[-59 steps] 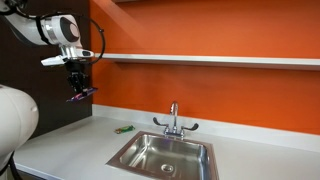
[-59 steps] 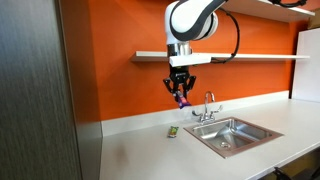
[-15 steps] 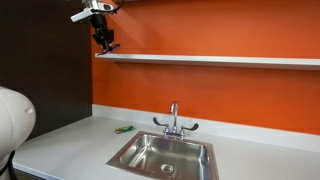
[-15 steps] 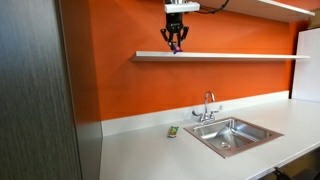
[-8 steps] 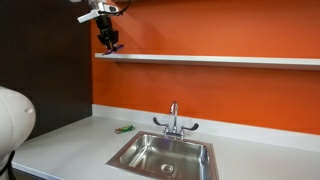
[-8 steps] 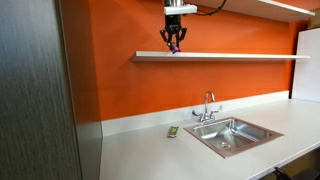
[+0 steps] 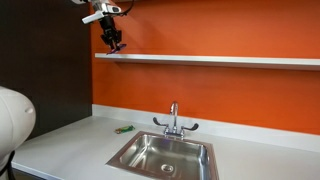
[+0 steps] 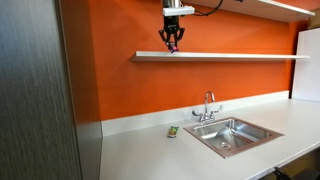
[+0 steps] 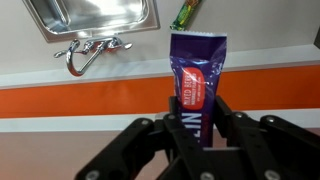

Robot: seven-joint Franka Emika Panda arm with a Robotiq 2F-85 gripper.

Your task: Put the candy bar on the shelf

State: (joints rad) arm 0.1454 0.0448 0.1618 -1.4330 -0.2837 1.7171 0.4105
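Observation:
My gripper (image 9: 197, 125) is shut on the candy bar (image 9: 196, 80), a flat bar in a dark purple wrapper that sticks out from between the fingers in the wrist view. In both exterior views the gripper (image 7: 114, 42) (image 8: 172, 40) hangs just above the left end of the shelf (image 7: 220, 60) (image 8: 230, 55), a long thin white board along the orange wall. The bar's tip (image 8: 173, 47) shows just above the shelf board; I cannot tell if it touches it.
Below are a white countertop (image 7: 70, 140) (image 8: 150, 150) with a steel sink (image 7: 165, 155) (image 8: 230, 133) and faucet (image 7: 174, 118) (image 9: 92, 52). A small green object (image 7: 123, 129) (image 8: 172, 130) (image 9: 186, 14) lies on the counter by the wall. A dark cabinet panel (image 8: 35, 90) stands beside the counter.
The gripper with the candy bar has risen from below the shelf to above its left end and stays shut on the bar.

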